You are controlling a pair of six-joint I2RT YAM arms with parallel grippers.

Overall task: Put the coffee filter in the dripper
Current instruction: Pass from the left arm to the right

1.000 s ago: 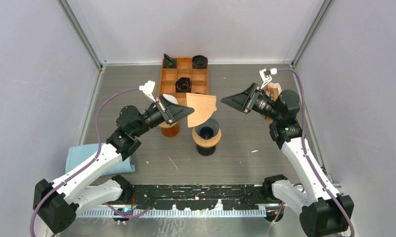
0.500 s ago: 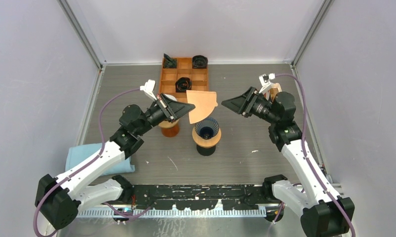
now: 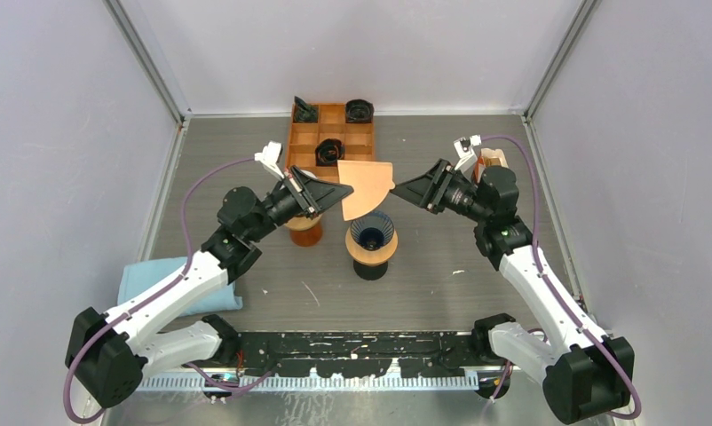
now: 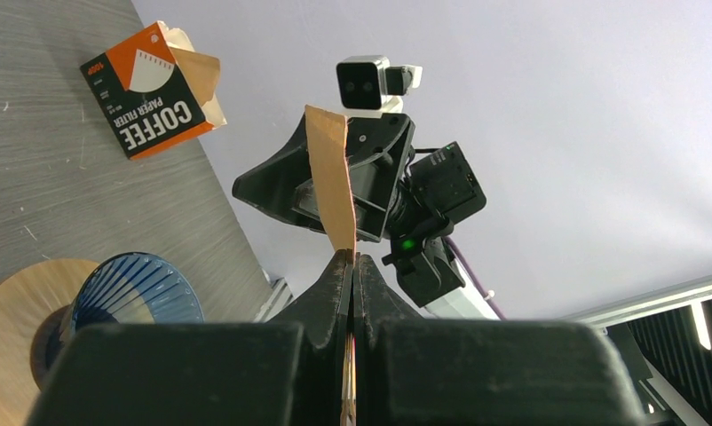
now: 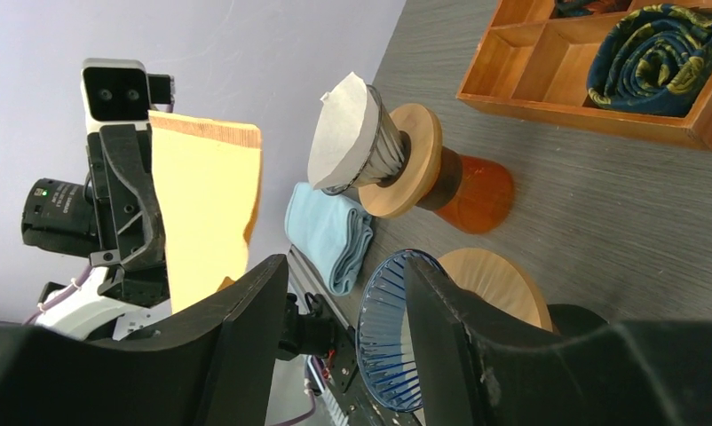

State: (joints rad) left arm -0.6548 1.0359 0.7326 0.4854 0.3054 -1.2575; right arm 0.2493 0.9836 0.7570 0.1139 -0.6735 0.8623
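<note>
One thin edge is all my left end effector (image 3: 344,197) pinches of the coffee filter (image 3: 367,185); my half-open, empty right end effector (image 3: 398,189) could knock it crooked, missing the dripper (image 3: 372,232).

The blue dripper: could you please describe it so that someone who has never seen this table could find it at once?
From the wooden tray at the back of the table, come toward the near edge to two drippers. The blue dripper is the right one, a ribbed cone on a pale wooden ring; it is empty, while its neighbour holds a white filter.
</note>
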